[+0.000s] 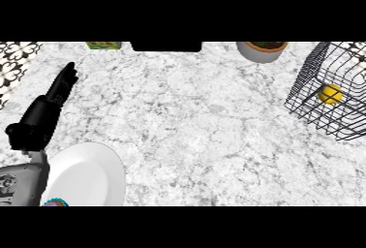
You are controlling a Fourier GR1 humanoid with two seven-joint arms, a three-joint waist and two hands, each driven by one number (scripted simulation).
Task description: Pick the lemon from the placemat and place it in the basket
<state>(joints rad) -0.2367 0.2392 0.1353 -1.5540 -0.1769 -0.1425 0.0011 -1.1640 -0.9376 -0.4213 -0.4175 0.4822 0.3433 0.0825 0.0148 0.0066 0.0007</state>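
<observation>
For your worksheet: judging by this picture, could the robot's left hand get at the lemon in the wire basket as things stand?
Probably not easily. The left robot hand sits at the far left, fingers straight, while the lemon lies inside the basket at the far right. The bare counter between blocks nothing, but the basket's wire walls enclose the lemon.

I see a white plate [89,174] near my lower left on the marble counter [200,126]. A grey pot [261,51] sits at the far edge.

Small round yellow lemon [330,94] lies inside black wire basket [312,77], on its floor, at counter's right edge. Basket open-meshed, box-shaped, seen tilted. Patterned black-and-white patch of floor [13,65] at far left, well apart from basket.
</observation>
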